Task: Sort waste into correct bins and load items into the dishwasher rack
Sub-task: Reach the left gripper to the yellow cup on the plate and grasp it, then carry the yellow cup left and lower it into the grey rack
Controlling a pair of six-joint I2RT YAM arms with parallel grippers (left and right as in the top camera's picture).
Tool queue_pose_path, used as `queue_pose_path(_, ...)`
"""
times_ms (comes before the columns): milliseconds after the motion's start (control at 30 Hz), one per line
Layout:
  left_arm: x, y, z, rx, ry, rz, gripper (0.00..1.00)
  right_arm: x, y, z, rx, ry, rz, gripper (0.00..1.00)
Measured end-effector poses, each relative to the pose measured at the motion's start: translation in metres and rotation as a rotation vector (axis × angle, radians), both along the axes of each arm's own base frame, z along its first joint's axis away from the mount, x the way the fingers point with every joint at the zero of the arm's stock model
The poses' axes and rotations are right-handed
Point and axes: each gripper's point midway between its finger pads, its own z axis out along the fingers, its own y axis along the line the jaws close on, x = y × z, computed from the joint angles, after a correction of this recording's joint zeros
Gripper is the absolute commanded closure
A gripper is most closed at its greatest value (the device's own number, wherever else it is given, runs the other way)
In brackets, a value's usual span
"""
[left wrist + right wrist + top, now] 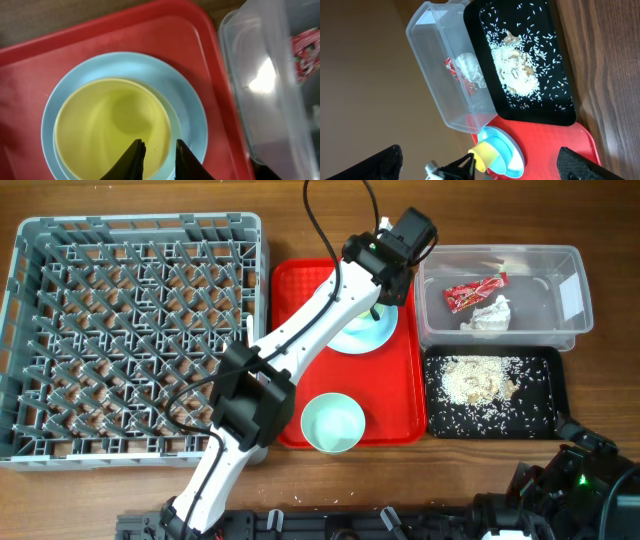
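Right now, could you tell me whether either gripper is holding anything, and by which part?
The left gripper is still closing on the yellow cup's rim, one finger inside, one outside. The right gripper is open and empty.

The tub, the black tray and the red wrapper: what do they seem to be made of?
The tub looks like clear, glossy plastic: the wrapper shows through its walls and light glints on them. The black tray is probably plastic too, with a duller finish. The wrapper looks like thin shiny film, since it is crinkled.
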Motion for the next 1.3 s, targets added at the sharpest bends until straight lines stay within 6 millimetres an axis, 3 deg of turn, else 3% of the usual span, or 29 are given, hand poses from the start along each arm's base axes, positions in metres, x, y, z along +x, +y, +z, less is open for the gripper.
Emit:
queue_pose_path(133, -0.004, 0.004, -0.021, 0.022, 0.025, 0.000, 0.84, 0.000, 0.000, 0.000, 0.002, 0.000, -0.002, 0.00)
queue_pose_path(233, -0.007, 0.006, -0.031, 0.037, 0.039, -0.002, 0.94, 0.000, 0.000, 0.000, 0.002, -0.001, -0.002, 0.00)
queue_pose_path(533, -0.003, 0.018, -0.027, 0.091, 0.008, 0.021, 0.96, 0.000, 0.000, 0.000, 0.002, -0.001, -0.002, 0.00)
queue_pose_path(600, -0.002, 0.021, -0.011, 0.082, -0.002, 0.025, 0.96, 0.000, 0.000, 0.000, 0.002, -0.001, -0.002, 0.00)
queue_pose_path(633, -0.001, 0.020, 0.002, 0.061, -0.016, 0.027, 0.96, 0.000, 0.000, 0.000, 0.002, -0.001, -0.002, 0.00)
queue_pose_path(667, 0.002, 0.017, 0.028, 0.003, -0.043, 0.025, 0.96, 0.000, 0.000, 0.000, 0.002, -0.001, -0.002, 0.00)
queue_pose_path(733, 0.002, 0.023, 0.132, -0.192, -0.167, 0.022, 0.96, 0.000, 0.000, 0.000, 0.002, -0.001, -0.002, 0.00)
queue_pose_path(833, -0.013, 0.059, 0.232, -0.408, -0.247, 0.014, 0.96, 0.000, 0.000, 0.000, 0.002, -0.001, -0.002, 0.01)
queue_pose_path(867, -0.018, 0.089, 0.272, -0.518, -0.271, 0.016, 0.96, 0.000, 0.000, 0.000, 0.002, -0.001, -0.002, 0.00)
queue_pose_path(933, -0.015, 0.128, 0.303, -0.663, -0.263, 0.010, 0.96, 0.000, 0.000, 0.000, 0.002, -0.001, -0.003, 0.00)
queue_pose_path(967, -0.010, 0.146, 0.308, -0.741, -0.226, 0.001, 0.96, 0.000, 0.000, 0.000, 0.002, -0.001, -0.003, 0.00)
queue_pose_path(1000, 0.006, 0.166, 0.290, -0.884, -0.087, -0.018, 0.96, 0.000, 0.000, 0.000, 0.002, 0.000, -0.003, 0.00)
queue_pose_path(1067, 0.013, 0.174, 0.273, -1.019, 0.048, -0.063, 0.96, 0.000, 0.000, 0.000, 0.002, -0.001, -0.005, 0.00)
queue_pose_path(1100, 0.023, 0.190, 0.256, -1.094, 0.132, -0.047, 0.96, 0.000, 0.000, 0.000, 0.002, -0.001, -0.006, 0.00)
queue_pose_path(1200, 0.040, 0.237, 0.202, -1.221, 0.313, 0.076, 0.96, 0.000, 0.000, 0.000, 0.002, -0.001, -0.006, 0.00)
queue_pose_path(1300, 0.044, 0.264, 0.170, -1.286, 0.383, 0.130, 0.96, 0.000, 0.000, 0.000, 0.002, -0.002, -0.006, 0.00)
